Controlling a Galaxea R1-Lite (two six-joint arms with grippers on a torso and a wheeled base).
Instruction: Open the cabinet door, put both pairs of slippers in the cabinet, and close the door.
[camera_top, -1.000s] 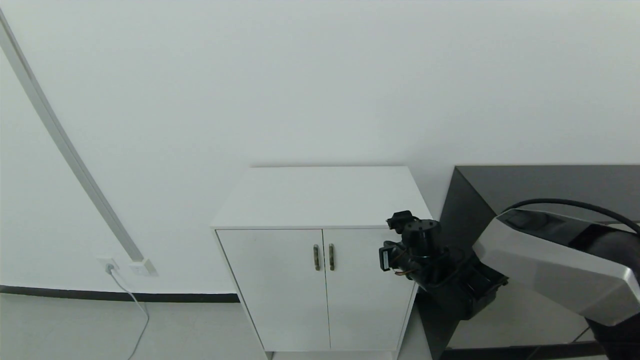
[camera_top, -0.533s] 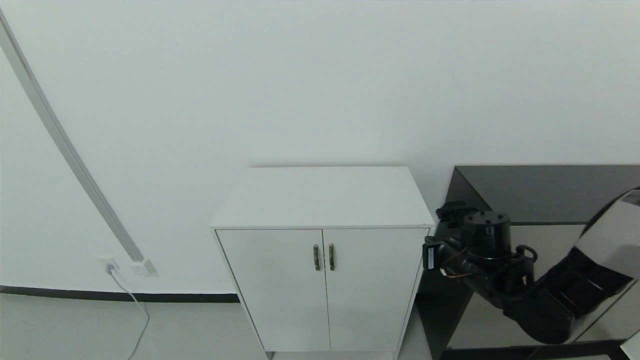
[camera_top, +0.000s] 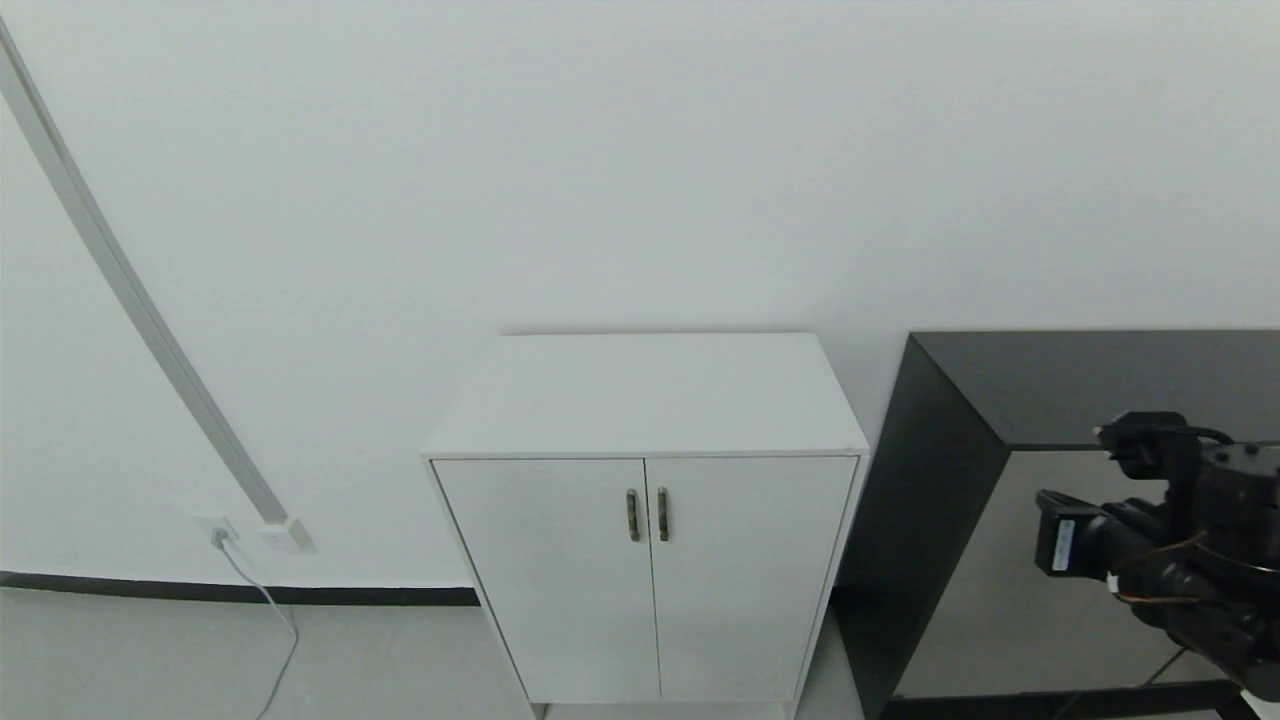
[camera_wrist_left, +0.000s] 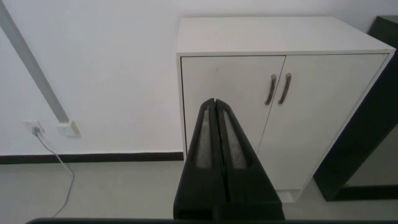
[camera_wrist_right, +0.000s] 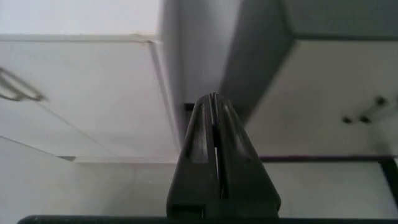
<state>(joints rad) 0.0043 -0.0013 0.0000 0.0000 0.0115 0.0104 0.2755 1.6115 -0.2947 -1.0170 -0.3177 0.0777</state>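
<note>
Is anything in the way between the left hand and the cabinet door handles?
Nothing visible stands in the way. In the left wrist view the shut left hand points toward the white cabinet, with only open space between it and the two handles. The cabinet is shut.

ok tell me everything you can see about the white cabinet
The white cabinet is a low, boxy unit with a flat top, in what looks like matt laminate. Its two doors are both shut and meet in the middle, each with a slim vertical metal handle beside the seam. It stands upright on the floor, its back to the white wall, with a dark cabinet close beside it on the right.
</note>
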